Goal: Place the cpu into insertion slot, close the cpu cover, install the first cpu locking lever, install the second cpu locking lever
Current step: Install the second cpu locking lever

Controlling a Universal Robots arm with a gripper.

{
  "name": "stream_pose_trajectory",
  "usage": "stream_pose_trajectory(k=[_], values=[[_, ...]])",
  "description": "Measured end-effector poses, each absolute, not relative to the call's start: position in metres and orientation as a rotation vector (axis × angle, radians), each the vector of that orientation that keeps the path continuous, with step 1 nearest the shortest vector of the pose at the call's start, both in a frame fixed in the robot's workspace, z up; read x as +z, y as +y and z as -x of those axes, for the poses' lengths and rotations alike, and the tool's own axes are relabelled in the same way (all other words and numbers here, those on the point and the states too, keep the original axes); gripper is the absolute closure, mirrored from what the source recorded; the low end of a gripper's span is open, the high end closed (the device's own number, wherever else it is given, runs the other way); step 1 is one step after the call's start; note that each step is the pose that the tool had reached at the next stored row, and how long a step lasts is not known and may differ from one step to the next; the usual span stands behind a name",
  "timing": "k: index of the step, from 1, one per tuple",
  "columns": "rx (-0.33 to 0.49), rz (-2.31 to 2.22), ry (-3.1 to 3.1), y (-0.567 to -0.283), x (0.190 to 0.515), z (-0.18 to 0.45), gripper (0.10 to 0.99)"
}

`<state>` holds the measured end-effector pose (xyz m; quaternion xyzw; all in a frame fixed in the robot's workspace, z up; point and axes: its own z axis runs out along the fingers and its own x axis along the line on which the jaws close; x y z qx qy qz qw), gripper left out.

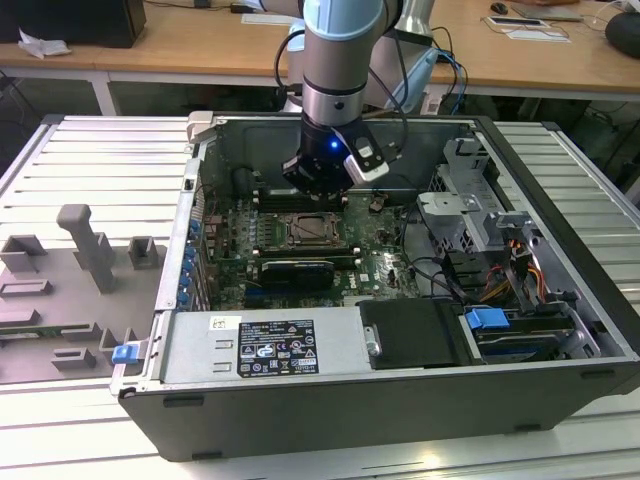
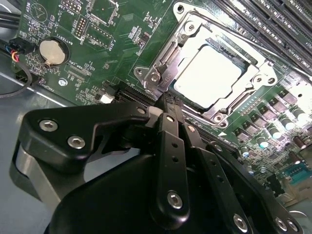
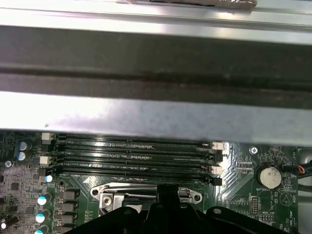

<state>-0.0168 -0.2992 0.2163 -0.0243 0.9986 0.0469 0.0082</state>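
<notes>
Already the cpu [image 2: 207, 78] lies under the cpu cover [image 2: 161, 66]; end effector [image 2: 169, 105] pinched narrow, empty.

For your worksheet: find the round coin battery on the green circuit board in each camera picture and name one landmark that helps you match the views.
Exterior view: too small to pick out on the board.
Second wrist view: the coin battery sits on the green board, apart from the cpu cover.
First wrist view: the coin battery lies past the ends of the memory slots.
Shared landmark: the cpu cover's silvery metal frame.
</notes>
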Motion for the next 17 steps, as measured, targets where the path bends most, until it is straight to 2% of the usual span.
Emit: stream_pose_trajectory(k=[17], values=[[0.147, 0.076, 3.121, -0.309, 0.2163, 0.0168, 0.98]])
